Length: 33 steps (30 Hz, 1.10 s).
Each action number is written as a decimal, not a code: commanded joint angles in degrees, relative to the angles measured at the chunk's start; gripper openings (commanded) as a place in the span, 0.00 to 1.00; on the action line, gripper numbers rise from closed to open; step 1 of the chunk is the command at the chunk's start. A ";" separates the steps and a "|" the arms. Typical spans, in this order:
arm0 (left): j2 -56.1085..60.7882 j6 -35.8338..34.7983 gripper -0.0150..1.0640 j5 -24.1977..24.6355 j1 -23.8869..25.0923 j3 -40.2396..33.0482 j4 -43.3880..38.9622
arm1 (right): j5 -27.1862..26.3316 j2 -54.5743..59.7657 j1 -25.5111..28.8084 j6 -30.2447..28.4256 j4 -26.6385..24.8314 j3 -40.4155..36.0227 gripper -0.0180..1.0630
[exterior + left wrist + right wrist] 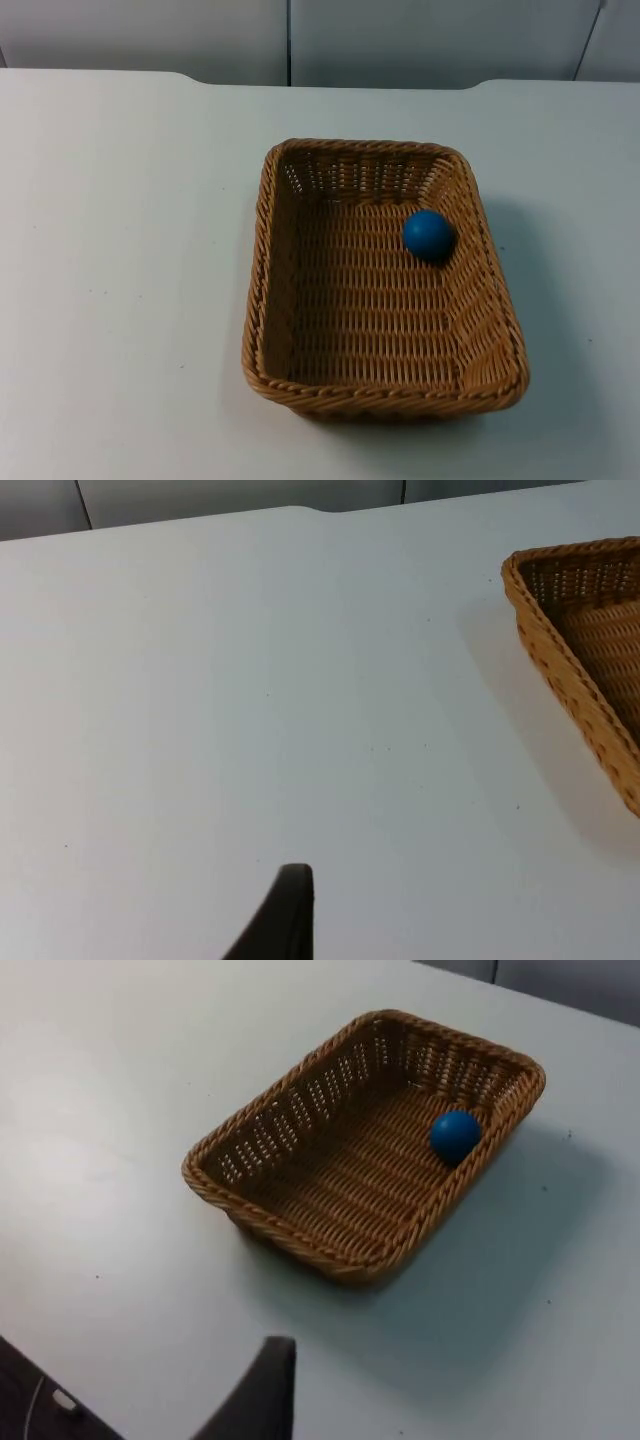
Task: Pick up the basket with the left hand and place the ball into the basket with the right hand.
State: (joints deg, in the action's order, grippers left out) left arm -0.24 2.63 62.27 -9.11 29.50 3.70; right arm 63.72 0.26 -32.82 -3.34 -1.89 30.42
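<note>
Basket (300, 330): woven wicker, tan, ribbed and rough in texture, with a braided rim and open weave in the upper walls; finish matt. Ball (428, 235): blue, smooth, with a matt, rubber-like look and only a faint sheen. Table (120, 260): white, smooth, matt with a few small dark specks; wall (420, 40) behind it grey, smooth panels.

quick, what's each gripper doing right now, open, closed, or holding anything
Left gripper: above bare table beside the basket, holding nothing; open or closed cannot be told.
Right gripper: back from the basket, holding nothing; cannot be told. The ball lies inside the basket.
</note>
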 commanded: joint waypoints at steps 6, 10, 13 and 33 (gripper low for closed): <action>0.22 -0.49 0.87 -0.64 0.16 -0.15 0.02 | -1.86 -0.26 -0.24 3.68 1.89 -1.28 0.99; 0.22 -0.49 0.87 -0.64 0.16 -0.15 0.02 | -1.86 -0.26 -0.24 3.68 1.89 -1.28 0.99; 0.22 -0.49 0.87 -0.64 0.16 -0.15 0.02 | -1.86 -0.26 -0.24 3.68 1.89 -1.28 0.99; 0.22 -0.49 0.87 -0.64 0.16 -0.15 0.02 | -1.86 -0.26 -0.24 3.68 1.89 -1.28 0.99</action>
State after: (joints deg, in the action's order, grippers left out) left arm -0.24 2.54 62.27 -9.11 29.50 3.62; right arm 62.63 0.26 -32.94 0.00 -0.39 29.53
